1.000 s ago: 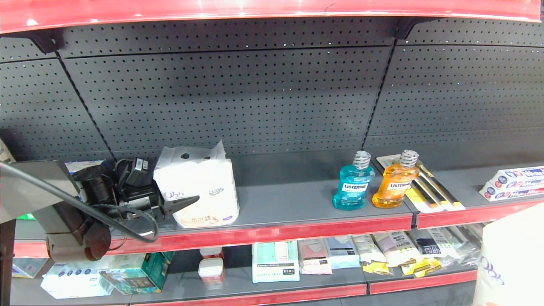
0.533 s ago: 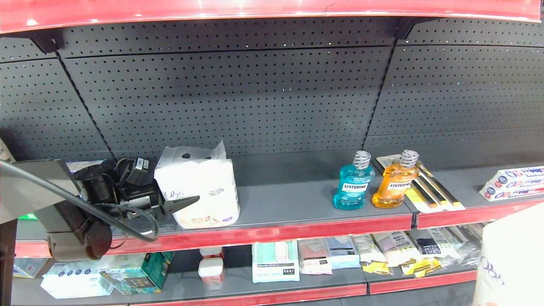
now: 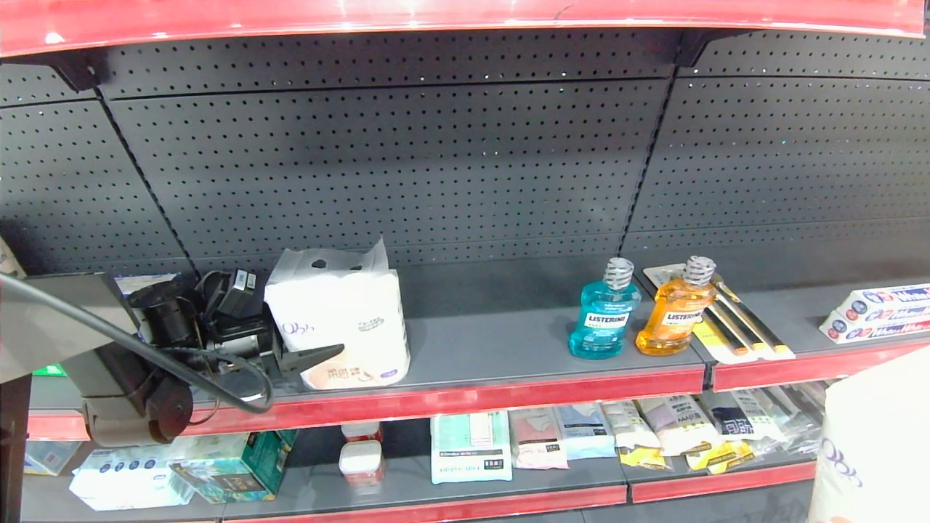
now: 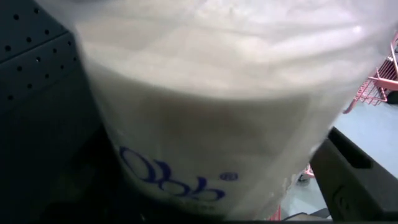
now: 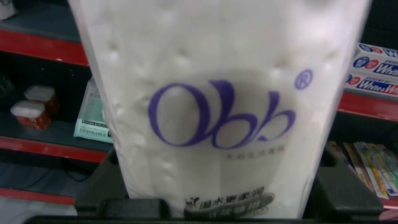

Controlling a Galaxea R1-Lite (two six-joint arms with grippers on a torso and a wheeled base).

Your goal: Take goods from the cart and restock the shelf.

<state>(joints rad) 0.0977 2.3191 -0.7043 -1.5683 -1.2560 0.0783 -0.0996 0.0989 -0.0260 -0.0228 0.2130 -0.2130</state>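
Now: L gripper (image 3: 311, 354) sits at front-left of tissue pack (image 3: 341, 319). Pack stands upright on mid shelf (image 3: 494, 341), left end, well apart from mouthwash btls (image 3: 643, 309). L has let go. R gripper (image 5: 217, 190) clenched on second pack (image 5: 217, 93) — held up before the shelving, right side.

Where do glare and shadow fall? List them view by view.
Head view: white glare streaks on the glossy red upper shelf edge. Left wrist view: the white plastic-wrapped tissue pack glares white away from its blue print, dimmer around it. Right wrist view: the second white plastic-wrapped pack, in the right gripper, is evenly lit; the red-edged shelves behind it lie in shadow.
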